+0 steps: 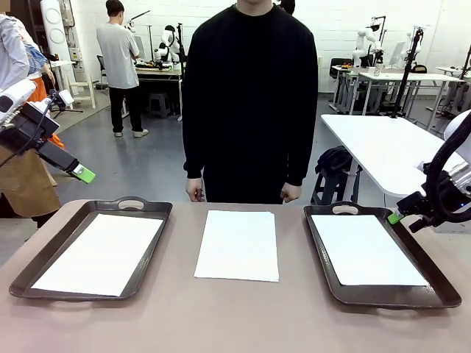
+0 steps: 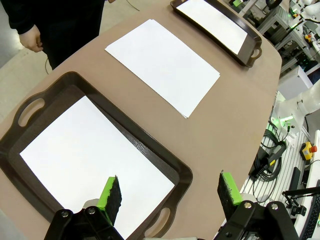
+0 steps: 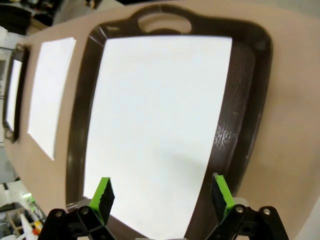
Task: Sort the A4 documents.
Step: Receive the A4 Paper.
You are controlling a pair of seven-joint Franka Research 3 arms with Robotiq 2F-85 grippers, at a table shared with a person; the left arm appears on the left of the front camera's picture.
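At least four A4 documents (image 1: 238, 245) are lying flat along the brown table (image 1: 235, 323).
You are looking at a left tray (image 1: 57, 246) and a right tray (image 1: 414, 250), each holding one white sheet, while a middle stack of at least two sheets is lying bare between them. Your left gripper (image 2: 170, 187) is hanging raised near the left tray, jaws apart; your right gripper (image 3: 162, 192) is hanging near the right tray, jaws apart too.

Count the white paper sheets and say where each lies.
At least 4: left sheet in the left tray, at least two overlapping sheets on the bare table between the trays, right sheet in the right tray. Others may hide underneath.
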